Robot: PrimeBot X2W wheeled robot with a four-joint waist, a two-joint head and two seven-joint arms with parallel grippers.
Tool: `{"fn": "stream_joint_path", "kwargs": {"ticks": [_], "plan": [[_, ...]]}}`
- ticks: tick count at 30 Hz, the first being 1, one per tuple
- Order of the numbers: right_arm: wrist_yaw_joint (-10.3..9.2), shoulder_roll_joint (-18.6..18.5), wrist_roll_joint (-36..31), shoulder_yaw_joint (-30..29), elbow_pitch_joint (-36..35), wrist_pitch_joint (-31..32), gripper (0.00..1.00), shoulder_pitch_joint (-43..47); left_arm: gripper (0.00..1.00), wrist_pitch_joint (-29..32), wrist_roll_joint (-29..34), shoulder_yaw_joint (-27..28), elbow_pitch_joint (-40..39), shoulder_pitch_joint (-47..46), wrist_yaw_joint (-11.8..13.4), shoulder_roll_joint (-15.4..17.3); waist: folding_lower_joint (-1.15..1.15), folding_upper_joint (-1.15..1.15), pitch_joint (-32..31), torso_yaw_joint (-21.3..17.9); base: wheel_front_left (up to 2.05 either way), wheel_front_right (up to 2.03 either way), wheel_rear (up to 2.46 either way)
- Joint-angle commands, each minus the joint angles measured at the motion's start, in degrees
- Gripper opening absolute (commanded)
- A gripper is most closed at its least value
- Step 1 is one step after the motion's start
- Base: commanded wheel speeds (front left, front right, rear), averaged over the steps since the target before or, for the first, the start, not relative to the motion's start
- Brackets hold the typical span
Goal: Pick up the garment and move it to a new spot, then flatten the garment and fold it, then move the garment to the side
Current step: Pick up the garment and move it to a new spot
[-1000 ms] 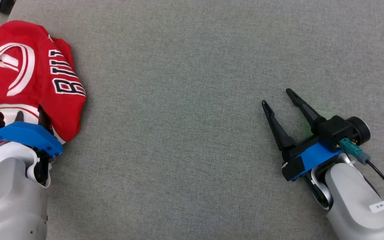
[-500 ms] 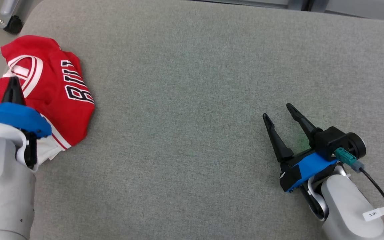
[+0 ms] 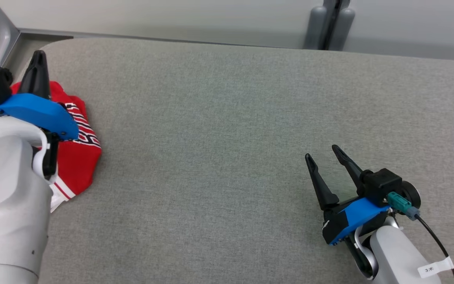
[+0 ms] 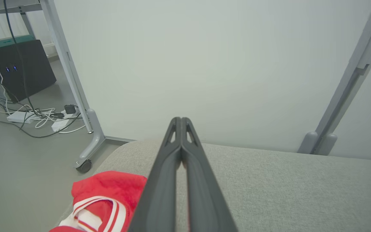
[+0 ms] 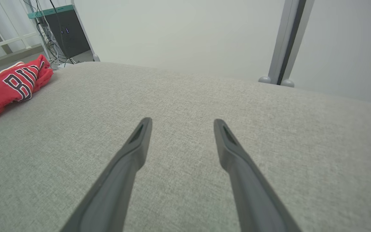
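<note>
Firstly, garment (image 3: 79, 165): red jersey, white trim, black lettering. It lies crumpled at the left end of the bench (image 3: 219, 130), near its rounded corner, partly hidden under the left arm.

Left gripper (image 3: 38, 59): above the garment, fingers pressed together and pointing up toward the wall. No cloth shows between the tips.

Bench: grey fabric top.

Right gripper (image 3: 322, 152): low at the right, well apart from the garment, fingers spread, holding nothing.

Step in hand, as judged: the first, picking up the garment. It is not yet done, since the cloth lies loose on the bench.

Next move likely calls for the left gripper to part, tip down onto a raised fold and close on it, then carry the garment toward the middle.
</note>
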Motion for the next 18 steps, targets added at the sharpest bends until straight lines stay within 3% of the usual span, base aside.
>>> {"fn": "stream_joint_path", "kwargs": {"ticks": [1,9,18], "plan": [[-0.02,0.77,-0.06,-0.31,0.03,0.01,1.00,0.99,1.00,-0.56,-0.42,-0.66,-0.59,0.85,-0.06,-0.83,0.00,0.00,-1.15,-0.97,0.00,0.00,0.00],[-0.01,2.84,-0.68,-3.89,0.50,0.01,1.00,3.23,1.00,-2.95,1.11,-2.76,-2.79,9.78,0.99,-5.26,0.00,0.00,-5.16,-4.21,0.00,0.00,0.00],[-0.01,4.07,-1.53,-7.32,2.27,0.01,1.00,7.06,1.00,-3.03,5.91,1.64,-16.13,30.00,5.08,-8.65,0.00,0.00,-10.65,-8.12,0.00,0.00,0.00]]}}
